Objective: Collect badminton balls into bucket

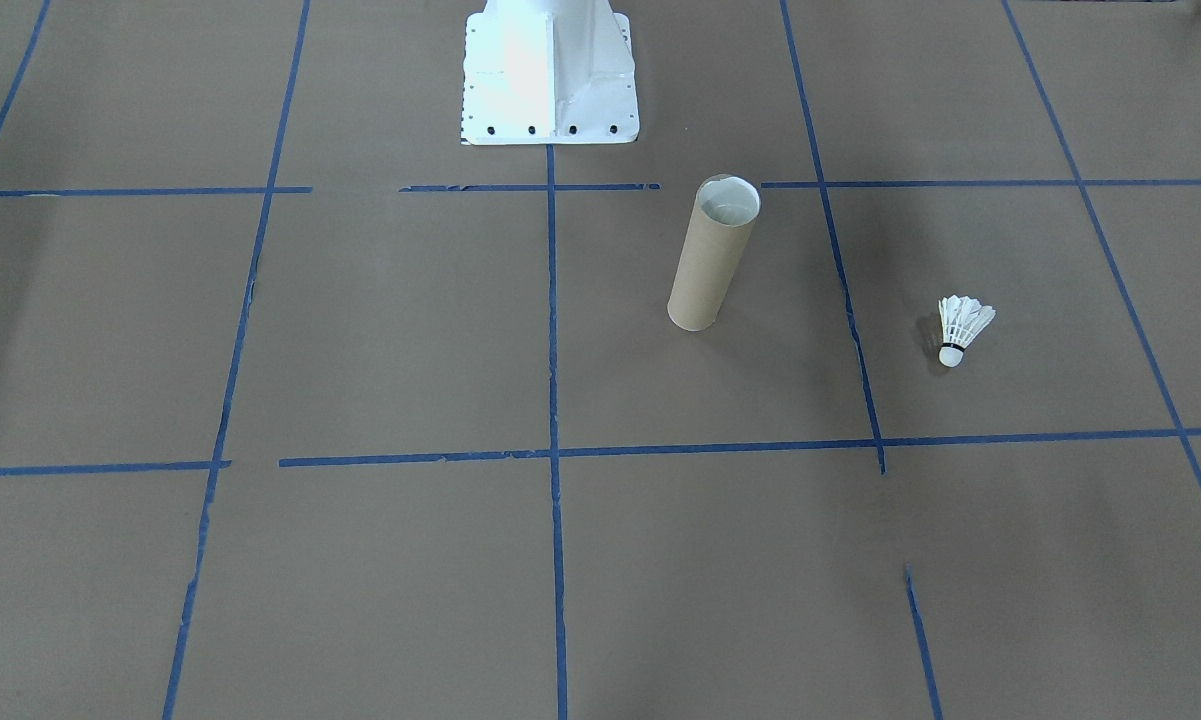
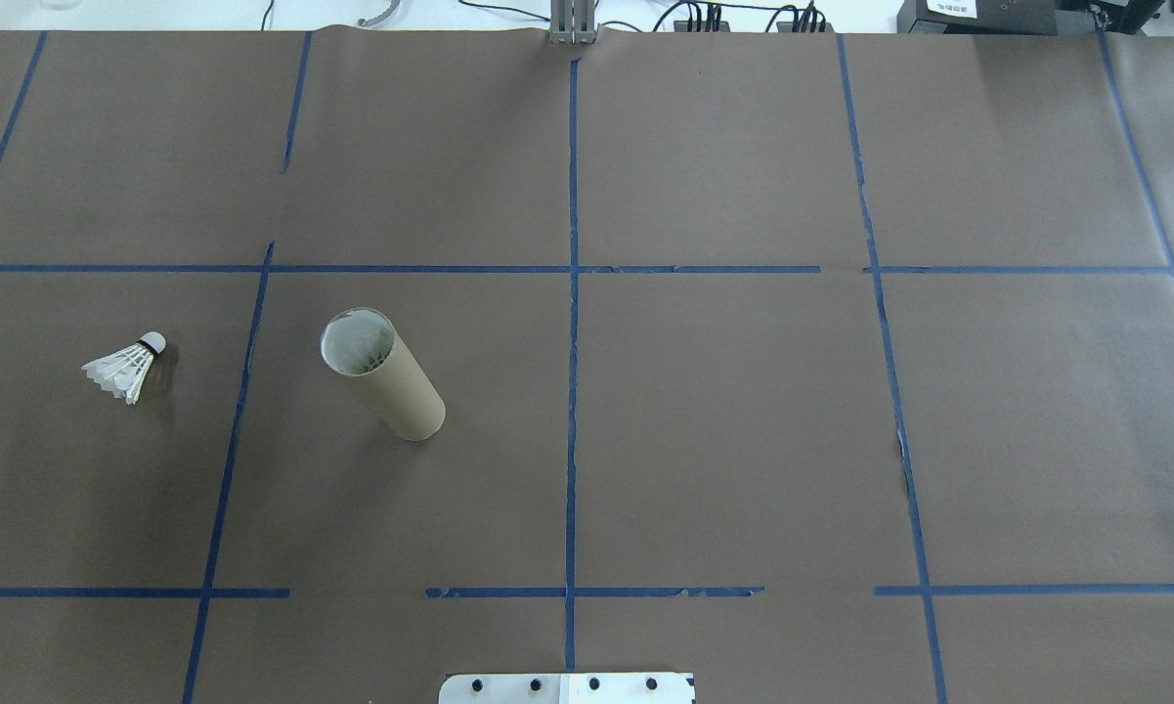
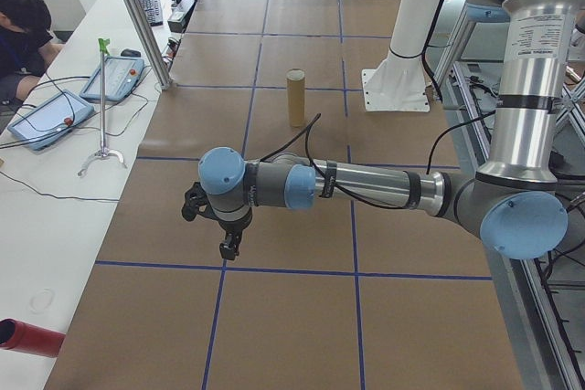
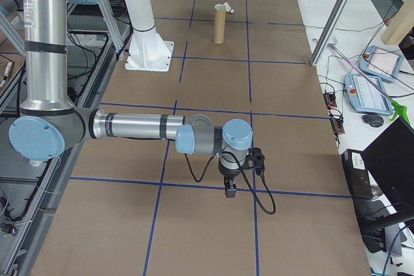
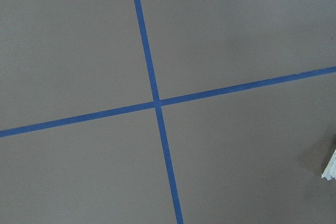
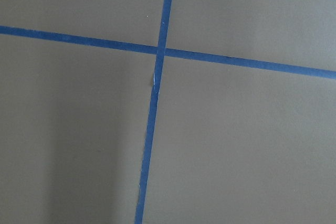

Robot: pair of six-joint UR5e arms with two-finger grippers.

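A white feathered shuttlecock [image 1: 963,328] lies on its side on the brown paper, cork tip towards the operators' side; it also shows in the overhead view [image 2: 127,367]. The brown cardboard tube [image 1: 712,255] stands upright a short way from it, open end up, pale inside [image 2: 357,344]. My left gripper [image 3: 227,246] hangs low over the table, pointing down, nearer the camera than the tube [image 3: 295,98]. My right gripper [image 4: 229,189] hangs over the other end, far from the tube [image 4: 220,24]. I cannot tell whether either is open or shut. Feather tips [image 5: 331,167] show at the left wrist view's right edge.
The white robot base [image 1: 548,75] stands behind the tube. Blue tape lines [image 2: 573,323] grid the paper. A person [image 3: 23,29] sits at the side bench with teach pendants [image 3: 114,79]. A red cylinder [image 3: 27,335] lies on that bench.
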